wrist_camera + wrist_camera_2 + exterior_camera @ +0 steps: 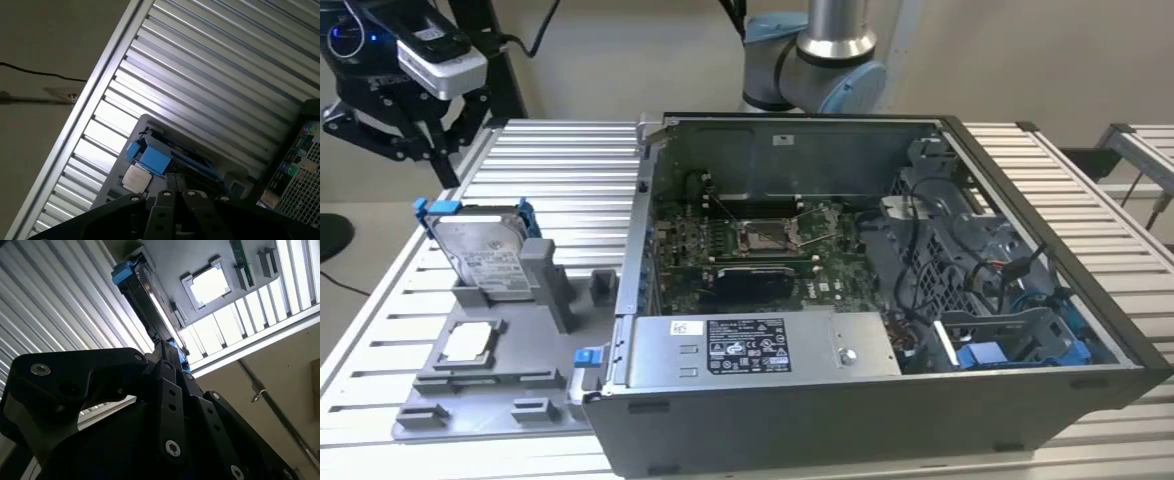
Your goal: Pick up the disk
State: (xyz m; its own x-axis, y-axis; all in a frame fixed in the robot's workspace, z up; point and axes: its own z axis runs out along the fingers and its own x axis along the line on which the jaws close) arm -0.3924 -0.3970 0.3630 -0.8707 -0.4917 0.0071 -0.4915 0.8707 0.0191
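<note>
While the gripper [394,125] hangs empty, spread unclear, best square it over the blue-framed top of the upright disk [486,255].

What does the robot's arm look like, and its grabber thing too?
The arm is a shiny silver tube with rounded grey-blue joints. The gripper is black, built from flat jointed links dotted with small silver screws. A white and grey camera box rides beside it, and a thin black cable hangs close by.
</note>
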